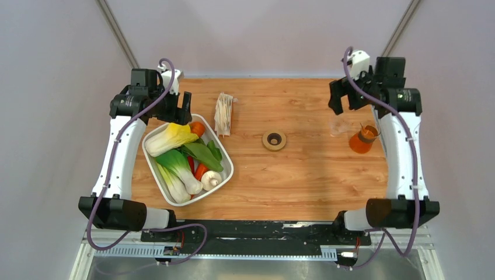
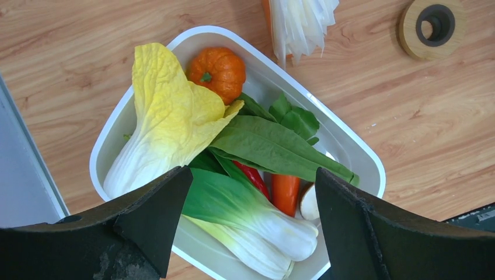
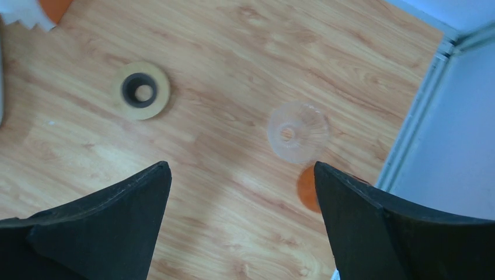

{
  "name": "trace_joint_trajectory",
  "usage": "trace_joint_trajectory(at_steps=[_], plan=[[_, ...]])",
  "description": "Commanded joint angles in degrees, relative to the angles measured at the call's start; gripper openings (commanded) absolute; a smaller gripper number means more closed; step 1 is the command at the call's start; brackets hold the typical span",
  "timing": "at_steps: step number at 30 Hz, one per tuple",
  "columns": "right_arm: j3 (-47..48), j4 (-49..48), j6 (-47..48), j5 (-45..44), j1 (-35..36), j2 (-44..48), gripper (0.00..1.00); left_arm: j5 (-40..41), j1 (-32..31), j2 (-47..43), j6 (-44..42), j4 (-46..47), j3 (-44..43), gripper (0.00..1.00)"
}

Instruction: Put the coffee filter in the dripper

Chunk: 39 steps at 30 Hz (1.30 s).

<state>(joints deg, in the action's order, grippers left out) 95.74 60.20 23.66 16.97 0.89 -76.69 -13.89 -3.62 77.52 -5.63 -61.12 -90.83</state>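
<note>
Left gripper [image 2: 252, 175] spread wide above the white tub [image 2: 210, 28] of vegetables. Right gripper [image 3: 242, 166] spread wide, empty, hanging near the clear dripper [image 3: 297, 131] on the table [image 1: 303, 175].

An orange-tinted glass vessel [image 1: 362, 142] crowds the clear cone-shaped dripper [image 1: 340, 126] on its right; bare wooden counter [image 1: 309, 169] lies open to its left.

We see a surface [image 1: 309, 175] of smooth, matt wood grain. The dripper [image 3: 298, 132] looks clear and ribbed, the tray [image 2: 205, 32] glossy white plastic, and the left tool [image 2: 252, 175] matt black, faintly rough.
</note>
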Motion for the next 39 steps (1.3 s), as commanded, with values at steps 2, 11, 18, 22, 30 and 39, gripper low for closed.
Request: trace_joint_trajectory(at_steps=[2,11,18,22,30,39], plan=[[14.10,8.55,1.29,7.77,-11.93,-10.97,1.00,-3.23,0.21,-0.93,-2.01,0.88,-0.17,0.89],[30.98,12.50,-2.85,8.42,-26.18,-27.42,1.00,-6.94,0.13,0.34,-1.84,1.47,-0.12,0.89],[32.70,4.99,-12.49,4.01,-30.99,-33.94,1.00,-7.27,0.19,0.69,-0.94,2.67,0.18,0.89],[33.11,2.20,-14.22,3.07,-31.38,-37.42,0.94,-6.69,0.18,1.03,-0.07,3.31,0.32,0.89],[32.98,0.71,-16.05,0.80,-31.37,-45.32,0.81,-5.00,0.14,0.77,1.24,4.77,1.27,0.89],[31.13,-0.05,-15.40,1.00,-31.41,-52.12,0.73,-1.47,0.12,0.67,1.00,3.33,1.54,0.89]])
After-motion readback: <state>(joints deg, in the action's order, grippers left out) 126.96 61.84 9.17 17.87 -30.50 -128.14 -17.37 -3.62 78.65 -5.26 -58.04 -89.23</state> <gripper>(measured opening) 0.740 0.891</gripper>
